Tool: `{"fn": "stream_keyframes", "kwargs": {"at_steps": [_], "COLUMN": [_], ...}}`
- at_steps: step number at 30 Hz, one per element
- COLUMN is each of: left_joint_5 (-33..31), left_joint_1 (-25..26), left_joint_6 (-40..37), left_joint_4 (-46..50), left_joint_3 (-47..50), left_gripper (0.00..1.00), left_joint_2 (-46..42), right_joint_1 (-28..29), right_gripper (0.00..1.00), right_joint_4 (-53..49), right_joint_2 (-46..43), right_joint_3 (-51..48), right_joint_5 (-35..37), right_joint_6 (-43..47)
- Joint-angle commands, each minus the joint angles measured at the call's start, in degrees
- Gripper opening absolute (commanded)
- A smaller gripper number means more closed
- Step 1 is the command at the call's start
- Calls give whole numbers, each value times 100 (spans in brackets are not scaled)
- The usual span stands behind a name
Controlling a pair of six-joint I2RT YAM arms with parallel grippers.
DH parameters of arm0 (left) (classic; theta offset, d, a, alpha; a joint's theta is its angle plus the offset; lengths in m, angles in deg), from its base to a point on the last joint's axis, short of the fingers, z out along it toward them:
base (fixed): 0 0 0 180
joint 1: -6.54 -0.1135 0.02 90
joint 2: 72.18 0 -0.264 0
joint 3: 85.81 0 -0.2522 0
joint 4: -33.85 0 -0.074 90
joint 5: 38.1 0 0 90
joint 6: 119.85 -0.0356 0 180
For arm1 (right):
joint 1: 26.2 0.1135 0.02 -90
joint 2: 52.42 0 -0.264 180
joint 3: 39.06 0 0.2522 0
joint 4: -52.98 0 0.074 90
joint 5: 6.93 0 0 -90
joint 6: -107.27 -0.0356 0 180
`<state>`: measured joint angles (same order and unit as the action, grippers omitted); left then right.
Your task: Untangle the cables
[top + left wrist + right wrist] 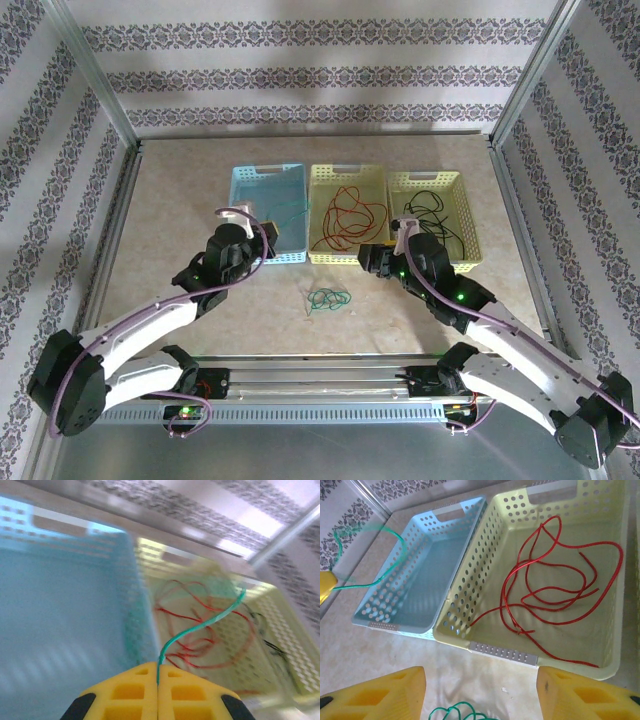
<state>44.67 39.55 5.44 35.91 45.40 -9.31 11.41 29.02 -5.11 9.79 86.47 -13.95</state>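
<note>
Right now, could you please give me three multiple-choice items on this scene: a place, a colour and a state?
1. Where does the red cable lie? A blue basket; B middle yellow basket; C bare table.
2. What colour is the cable in the left gripper? A green; B black; C red.
3. How is the right gripper? A open; B shut; C shut on a cable.
Answers: B, its loops lie inside it; A, a green cable leaves the shut fingers; A, its fingers stand wide apart.
</note>
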Motion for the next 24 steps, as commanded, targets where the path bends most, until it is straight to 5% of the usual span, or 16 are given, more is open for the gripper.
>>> {"fn": "stream_keyframes", "kwargs": {"at_steps": [1,12,20,24], "left_joint_5": [-452,-352,-34,296], "left_joint_1": [-226,-652,-436,103], "left_joint_6": [191,257,-531,-1488], "left_joint_4": [383,760,980,1147], "left_joint_3": [-204,-966,-1229,-1063], "left_gripper": [0,1,60,67], "left_joint_2": [270,1544,1556,1018], "right_joint_1": [-29,-18,22,100], "right_gripper": [60,60,59,56], "right_joint_4": [-99,-199,-385,-741], "right_joint_2": [5,164,582,1305], "right_joint_3": [-125,-71,86,384], "right_joint_5": [-150,-262,-1008,-1730], "right_joint_6": [109,142,537,988]}}
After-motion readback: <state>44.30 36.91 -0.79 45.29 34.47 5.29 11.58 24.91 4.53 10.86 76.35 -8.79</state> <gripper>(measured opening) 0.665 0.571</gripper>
